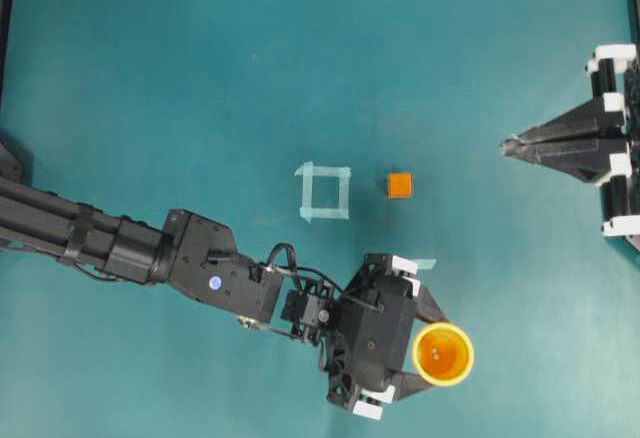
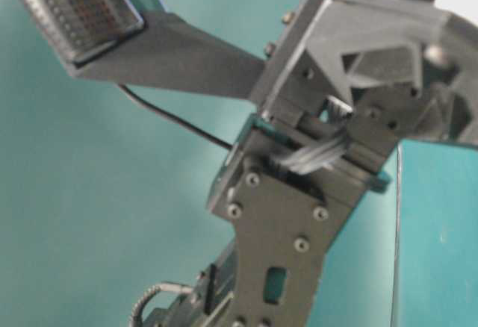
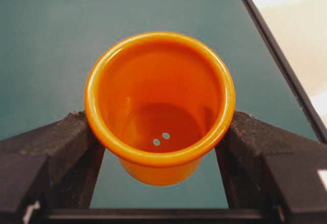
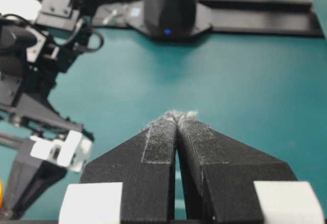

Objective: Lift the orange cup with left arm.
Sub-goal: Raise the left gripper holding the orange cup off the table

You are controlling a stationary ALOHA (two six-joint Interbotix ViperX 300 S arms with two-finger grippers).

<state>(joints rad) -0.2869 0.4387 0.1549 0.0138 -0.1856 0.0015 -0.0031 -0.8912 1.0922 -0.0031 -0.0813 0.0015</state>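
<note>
Orange cup (image 3: 159, 106) clamped in left end effector (image 3: 159, 147), base hidden overhead

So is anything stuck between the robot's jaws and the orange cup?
No. The orange cup sits right between the left gripper, a finger pressed on each side under the rim. The orange cube and tape square lie apart, out of the way.

Even bright light, table-level view blurred close-up
</note>
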